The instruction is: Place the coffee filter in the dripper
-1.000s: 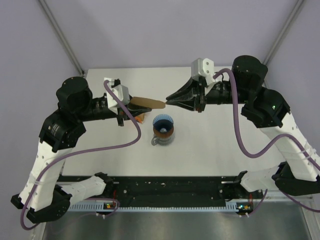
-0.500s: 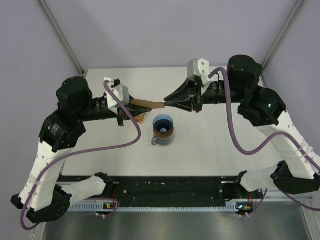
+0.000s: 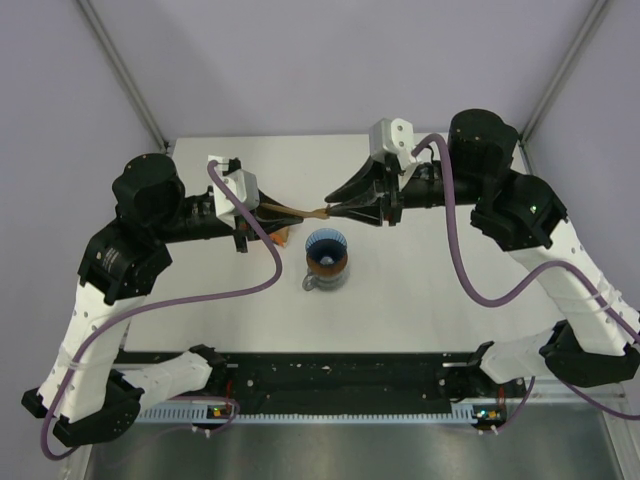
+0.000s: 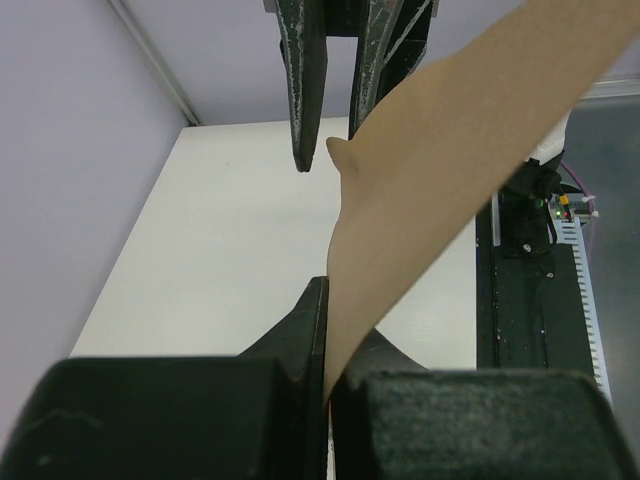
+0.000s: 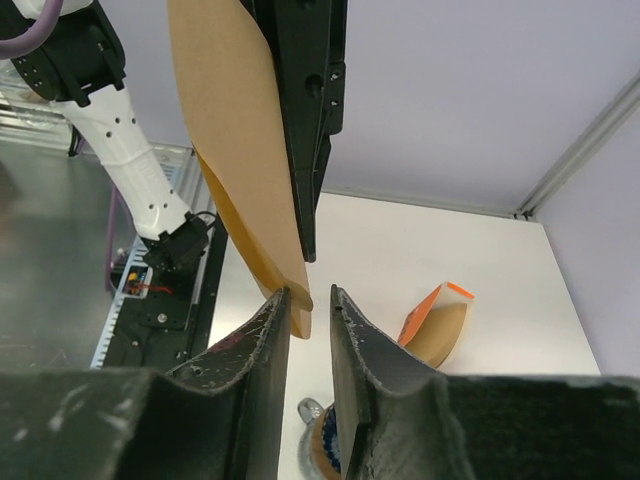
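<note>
Two arms: both reached inward over the white surface (image 3: 440, 290), tips meeting above its far middle.
Left gripper (image 3: 262, 207): jaws pressed fully together on one end of the coffee filter (image 3: 295, 209). In the left wrist view the paper rose out of the pinch and fanned away up to the right.
Right gripper (image 3: 330, 208): jaws stood narrowly apart, pointing at the left gripper. The free tip of the coffee filter sat in the slot between them. In the right wrist view the tip lay against one finger (image 5: 268, 330), with a sliver of space before the other.
Coffee filter: tan-brown paper, held in the air, spanning the gap from one gripper to the other, clear of the surface. It sagged slightly along its length.
Dripper (image 3: 326, 248): blue ribbed cone, upright, mouth up. It stood near the middle of the surface, just nearer the arm bases than the hanging paper, apart from it.
Grey vessel (image 3: 312, 282): under the dripper, handle to the near left.
Orange-and-white pack (image 3: 283, 236): on the surface below the left gripper, just left of the dripper.
</note>
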`<state>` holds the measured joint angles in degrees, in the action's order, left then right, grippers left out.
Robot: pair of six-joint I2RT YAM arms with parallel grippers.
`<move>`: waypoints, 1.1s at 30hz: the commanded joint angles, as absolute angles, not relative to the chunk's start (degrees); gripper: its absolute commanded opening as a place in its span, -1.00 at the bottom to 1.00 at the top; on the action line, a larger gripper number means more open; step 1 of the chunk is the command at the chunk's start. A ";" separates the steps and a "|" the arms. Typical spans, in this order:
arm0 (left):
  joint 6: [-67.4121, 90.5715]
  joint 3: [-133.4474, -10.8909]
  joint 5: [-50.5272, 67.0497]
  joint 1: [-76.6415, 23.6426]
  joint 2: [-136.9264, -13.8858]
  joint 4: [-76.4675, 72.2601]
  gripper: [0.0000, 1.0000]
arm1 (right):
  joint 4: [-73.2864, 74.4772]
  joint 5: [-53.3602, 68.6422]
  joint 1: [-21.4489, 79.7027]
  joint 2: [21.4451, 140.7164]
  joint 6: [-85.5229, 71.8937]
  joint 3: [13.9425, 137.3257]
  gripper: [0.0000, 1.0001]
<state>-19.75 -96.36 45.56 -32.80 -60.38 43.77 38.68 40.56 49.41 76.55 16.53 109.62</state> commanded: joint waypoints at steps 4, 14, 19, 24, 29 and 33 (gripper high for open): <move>-20.48 -97.91 46.14 -33.13 -60.03 42.10 -1.00 | 37.35 42.10 50.71 76.37 16.44 111.62 -0.45; -20.04 -97.91 44.74 -33.13 -60.12 42.01 -1.00 | 36.65 44.64 51.77 76.55 16.08 111.01 -0.38; -19.78 -98.09 45.09 -33.22 -60.21 42.01 -1.00 | 36.30 43.68 52.03 76.11 15.82 110.13 -0.39; -19.69 -98.17 44.83 -33.22 -60.21 42.01 -1.00 | 34.72 42.10 52.64 76.46 15.47 109.95 -0.46; -19.34 -98.35 44.91 -33.13 -60.29 41.92 -1.00 | 32.78 40.78 53.26 76.81 15.03 109.42 -0.55; -18.02 -98.44 44.65 -33.13 -60.47 40.87 -1.00 | 32.70 40.69 53.79 77.17 14.94 109.42 -0.70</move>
<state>-19.40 -96.47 45.08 -32.95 -60.42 43.70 35.62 41.39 52.40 76.64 15.68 109.49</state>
